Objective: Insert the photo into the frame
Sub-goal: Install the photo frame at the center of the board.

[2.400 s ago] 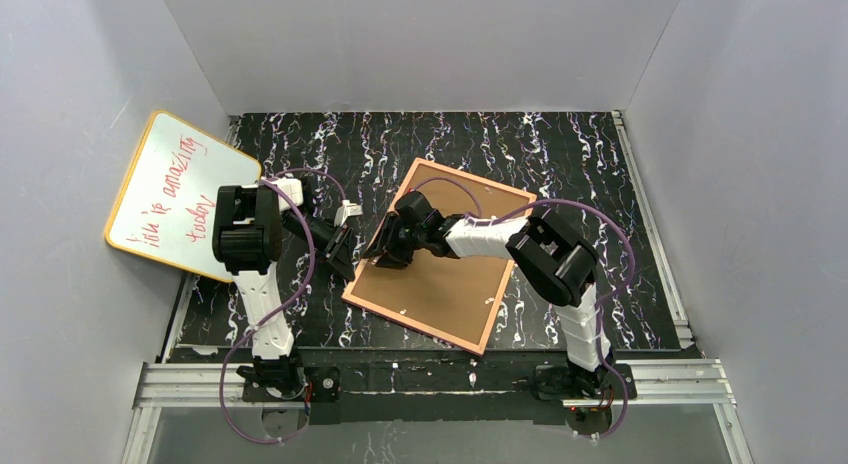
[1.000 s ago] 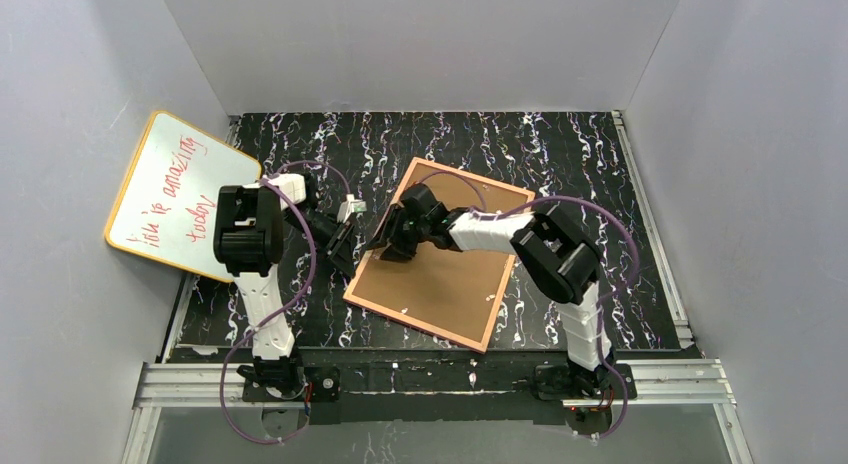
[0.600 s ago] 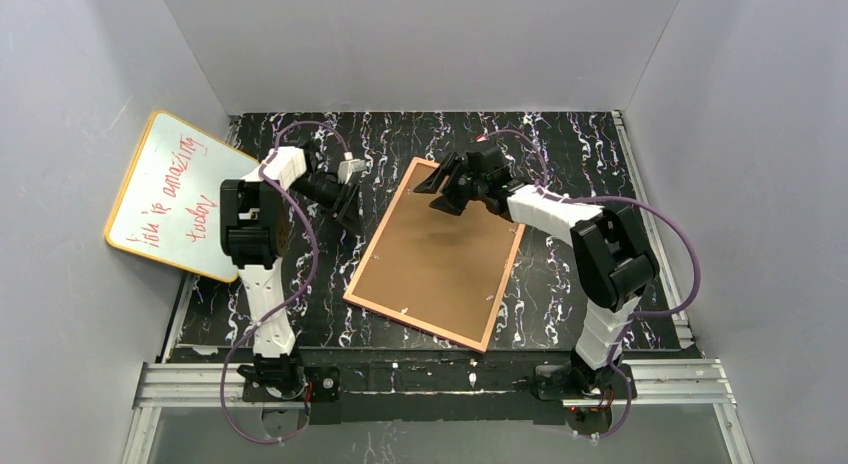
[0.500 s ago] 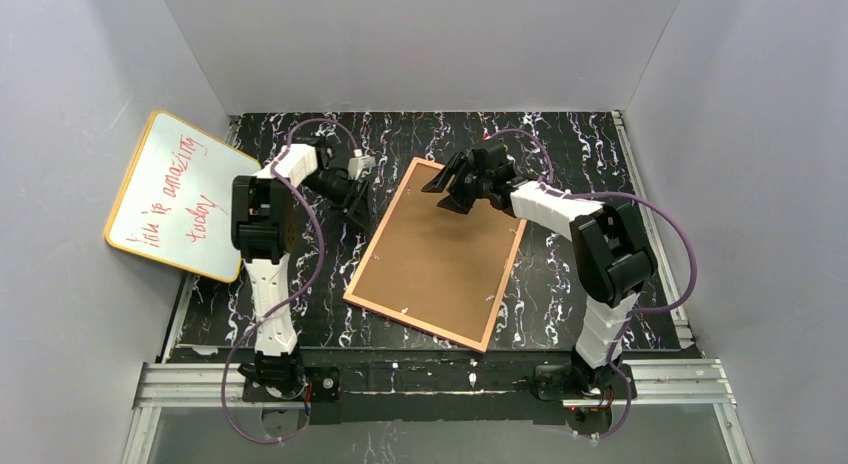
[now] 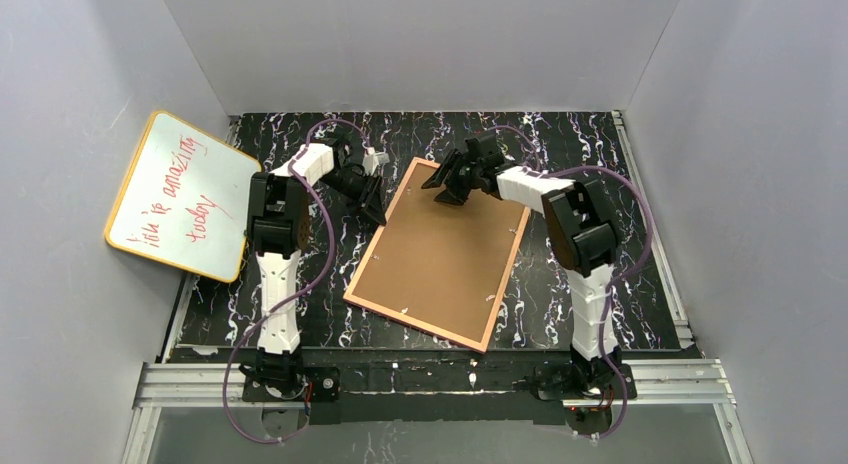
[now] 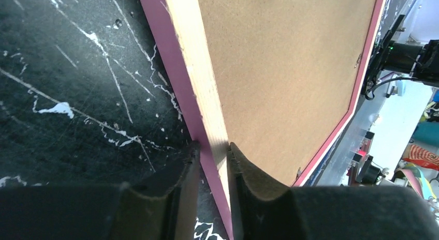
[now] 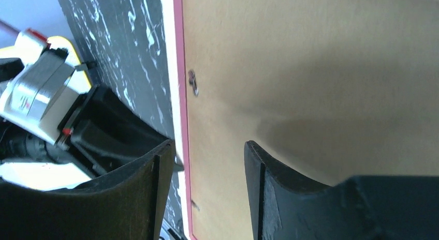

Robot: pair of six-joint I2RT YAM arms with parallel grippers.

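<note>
Left wrist: frame [image 6: 173, 74], back-up mid-table, is pinched at its 10 o'clock rim by the left gripper [image 6: 211, 147], seemingly for turning over, right gripper [image 7: 209, 144] open at 12 o'clock, to be closed next; photo unseen.

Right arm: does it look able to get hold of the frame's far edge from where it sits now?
Likely yes. The right gripper is open with its fingers over the back of the frame, inside the rim, nothing blocking. The left gripper pinches the adjoining edge close by, so room is tight.
</note>
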